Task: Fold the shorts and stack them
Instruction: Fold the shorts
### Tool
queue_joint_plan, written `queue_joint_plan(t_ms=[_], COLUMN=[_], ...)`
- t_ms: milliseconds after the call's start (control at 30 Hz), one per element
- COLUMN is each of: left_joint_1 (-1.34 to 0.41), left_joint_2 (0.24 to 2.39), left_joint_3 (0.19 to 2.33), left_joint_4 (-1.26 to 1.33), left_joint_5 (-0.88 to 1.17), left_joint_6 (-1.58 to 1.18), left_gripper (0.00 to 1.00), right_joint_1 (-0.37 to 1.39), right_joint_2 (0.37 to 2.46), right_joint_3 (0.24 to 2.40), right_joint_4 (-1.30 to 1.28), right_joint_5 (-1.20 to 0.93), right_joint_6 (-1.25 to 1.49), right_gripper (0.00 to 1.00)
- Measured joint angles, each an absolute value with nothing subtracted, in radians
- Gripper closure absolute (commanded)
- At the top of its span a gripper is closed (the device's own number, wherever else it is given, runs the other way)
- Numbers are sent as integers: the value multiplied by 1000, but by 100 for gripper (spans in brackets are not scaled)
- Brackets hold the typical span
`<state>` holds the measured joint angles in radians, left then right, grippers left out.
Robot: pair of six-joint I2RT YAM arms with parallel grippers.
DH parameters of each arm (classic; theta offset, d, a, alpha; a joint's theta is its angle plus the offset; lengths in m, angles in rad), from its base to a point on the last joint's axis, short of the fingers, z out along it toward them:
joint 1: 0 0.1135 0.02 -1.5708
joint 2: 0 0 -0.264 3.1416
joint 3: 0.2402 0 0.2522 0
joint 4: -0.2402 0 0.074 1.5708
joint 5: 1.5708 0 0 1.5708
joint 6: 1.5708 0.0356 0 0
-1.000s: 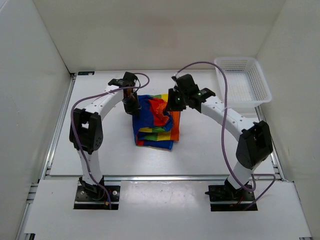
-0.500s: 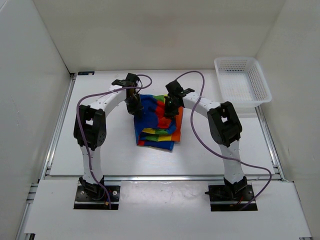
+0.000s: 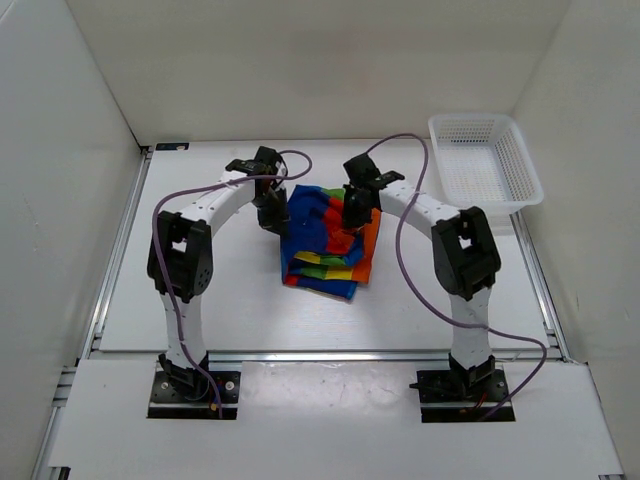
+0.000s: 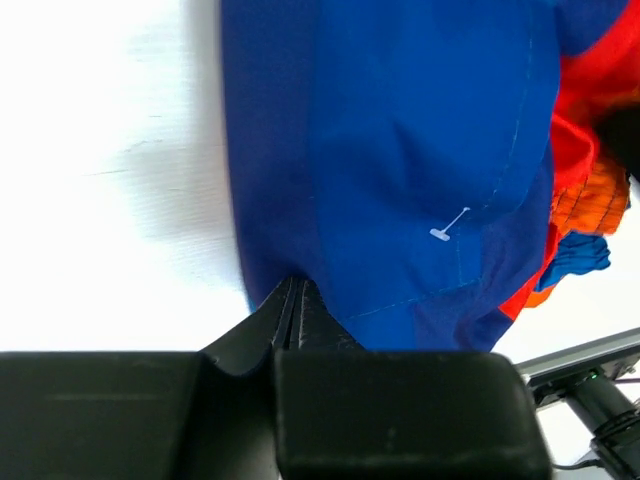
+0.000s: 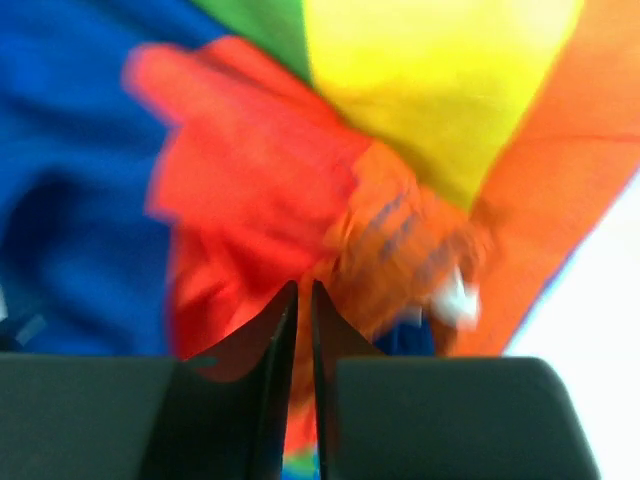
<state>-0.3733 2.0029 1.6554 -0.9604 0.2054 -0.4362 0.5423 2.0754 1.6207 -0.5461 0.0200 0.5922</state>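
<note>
While the shorts [image 3: 328, 248] lie bunched at the centre of the tabletop [image 3: 225, 305], I have the left gripper [image 4: 290, 292] clamped on their blue edge and the right gripper [image 5: 303, 292] pinched almost together on a red-orange fold. To fold cleanly, I should lift both corners level, hold the edge taut, and lay it toward the lower frame.
</note>
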Motion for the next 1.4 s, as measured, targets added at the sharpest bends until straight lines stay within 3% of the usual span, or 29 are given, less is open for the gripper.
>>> queue_joint_plan(t_ms=[100,200,400,733,867,900,933,1000,1133,1167,1200,1267,1333,1400], left_joint_1=[-397,-411,-414,-414,-413,-414,-414,-413,-414,-413,-414,-413,-406,-398], left_joint_2=[2021,2050,2114,2093,2048,2032,2013,1970,1871,1836,1802,1718,1626,1529], left_joint_3=[1639,1612,1589,1553,1545,1545,1545,1551,1605,1616,1626,1649,1660,1658], left_joint_4=[-944,-929,-921,-900,-918,-926,-934,-961,-1021,-1028,-1038,-1061,-1072,-1080], left_joint_5=[210,208,193,191,183,180,178,172,153,146,141,131,113,96], left_joint_6=[-433,-430,-430,-426,-421,-418,-417,-410,-398,-397,-394,-394,-397,-402], left_gripper=[89,89,89,89,89,89,88,81,51,40,34,30,22,22], right_joint_1=[541,542,596,624,622,621,620,617,616,616,614,608,592,558], right_joint_2=[1975,1886,1853,2048,2014,1997,1973,1900,1659,1594,1525,1399,1301,1238], right_joint_3=[1602,1599,1540,1469,1440,1430,1420,1403,1401,1401,1401,1403,1403,1395], right_joint_4=[-556,-553,-537,-505,-496,-501,-509,-539,-582,-583,-587,-599,-637,-682], right_joint_5=[25,12,-3,-20,12,21,28,46,106,125,149,207,277,341], right_joint_6=[587,573,570,577,577,577,576,579,550,541,536,515,501,493], right_gripper=[67,65,78,98,97,93,79,64,41,22,15,4,2,1])
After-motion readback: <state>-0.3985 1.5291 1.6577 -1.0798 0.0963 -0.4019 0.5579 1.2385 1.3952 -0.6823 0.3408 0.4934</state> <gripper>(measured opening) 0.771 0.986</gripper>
